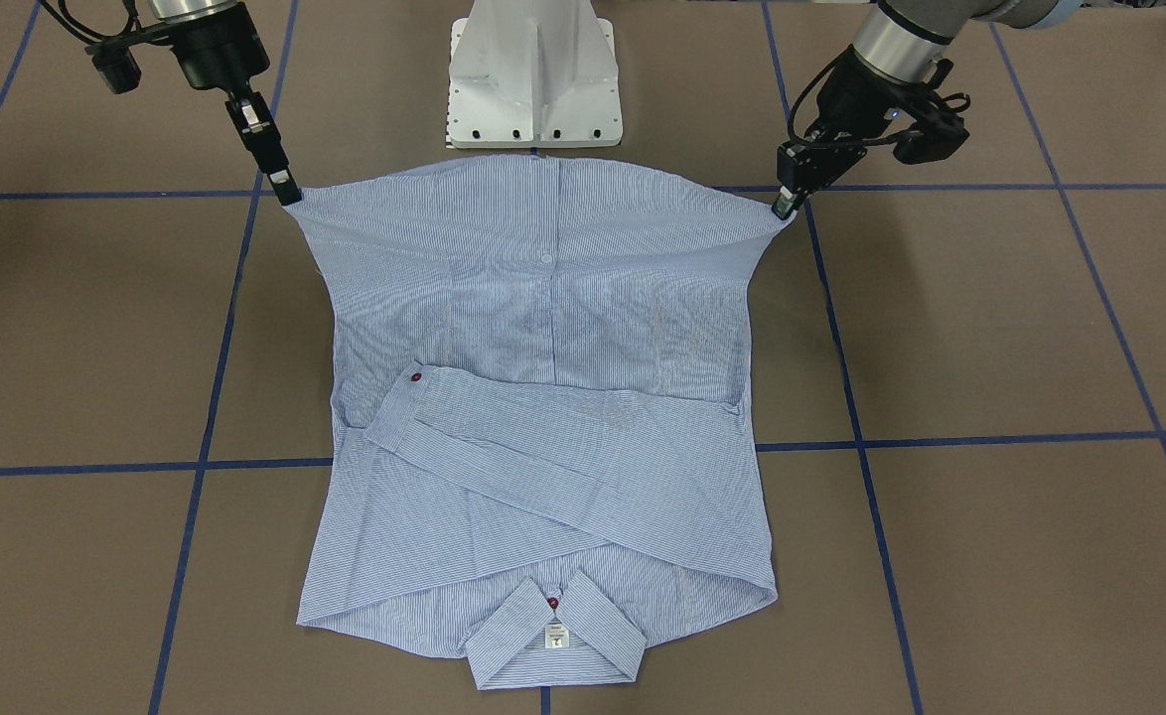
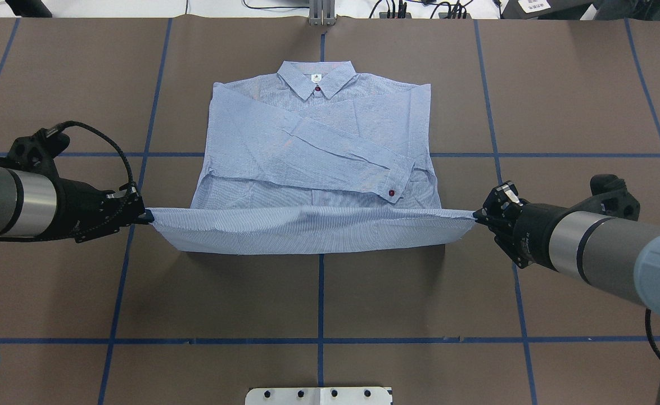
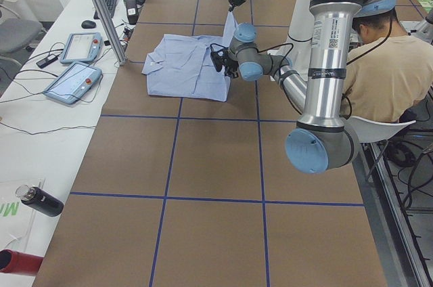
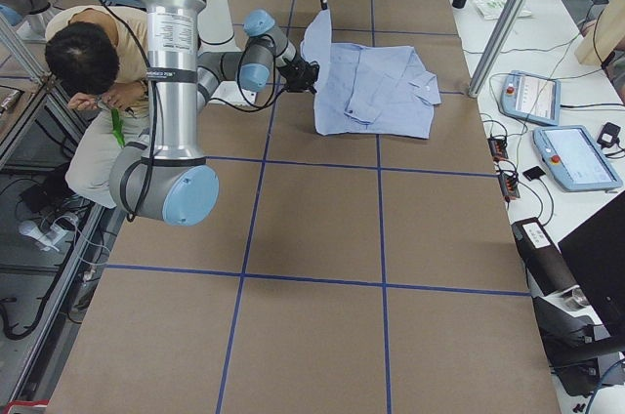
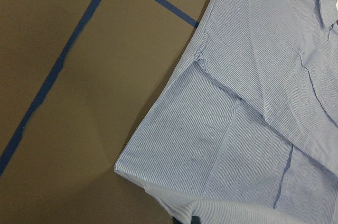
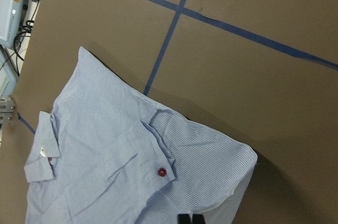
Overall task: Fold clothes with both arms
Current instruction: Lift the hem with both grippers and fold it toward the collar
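The light blue striped shirt lies face up on the brown table, collar away from the robot, with the sleeves folded across the chest. A cuff with a red button rests on its right side. My left gripper is shut on the left corner of the bottom hem. My right gripper is shut on the right corner. The hem is lifted off the table and pulled taut between them. In the front view the left gripper and the right gripper hold the corners up.
The white pedestal base stands just behind the raised hem. Blue tape lines grid the table. A seated person is beside the robot. Control tablets and a black bottle lie on the side bench.
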You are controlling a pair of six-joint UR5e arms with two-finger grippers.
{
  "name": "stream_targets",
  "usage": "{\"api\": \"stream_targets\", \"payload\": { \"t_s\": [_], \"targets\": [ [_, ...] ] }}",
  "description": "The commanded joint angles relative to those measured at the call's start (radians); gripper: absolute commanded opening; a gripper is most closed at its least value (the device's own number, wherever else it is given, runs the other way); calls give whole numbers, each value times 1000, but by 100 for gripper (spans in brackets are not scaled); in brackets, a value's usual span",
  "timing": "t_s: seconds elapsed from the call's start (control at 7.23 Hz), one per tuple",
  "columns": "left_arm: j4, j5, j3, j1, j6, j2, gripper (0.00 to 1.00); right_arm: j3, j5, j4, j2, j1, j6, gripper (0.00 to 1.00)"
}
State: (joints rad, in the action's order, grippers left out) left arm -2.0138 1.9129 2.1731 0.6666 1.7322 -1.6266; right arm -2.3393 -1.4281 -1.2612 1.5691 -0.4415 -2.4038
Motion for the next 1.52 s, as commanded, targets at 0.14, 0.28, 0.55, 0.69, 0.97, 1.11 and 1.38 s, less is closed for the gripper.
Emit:
{"api": "stream_targets", "payload": {
  "t_s": [0.14, 0.28, 0.55, 0.69, 0.97, 1.11, 1.38],
  "targets": [
    [0, 31, -19, 48, 1, -10, 0, 78, 6, -17, -101, -62, -11, 0],
    [-2, 31, -21, 48, 7, -13, 0, 86, 8, -17, -112, -66, -11, 0],
    [-8, 28, -99, 89, 6, -77, 0, 135, 6, -17, -166, -118, -9, 0],
    [-8, 28, -189, 128, 0, -172, 0, 206, 2, -38, -237, -158, 4, 0],
    [-14, 26, -379, 177, -32, -329, 0, 319, -18, -84, -345, -241, 70, 0],
    [-17, 26, -438, 201, -84, -350, 0, 374, -41, -81, -372, -271, 107, 0],
    [-124, 23, -565, 205, -94, -389, 0, 518, -43, -76, -457, -282, 152, 0]
  ]
}}
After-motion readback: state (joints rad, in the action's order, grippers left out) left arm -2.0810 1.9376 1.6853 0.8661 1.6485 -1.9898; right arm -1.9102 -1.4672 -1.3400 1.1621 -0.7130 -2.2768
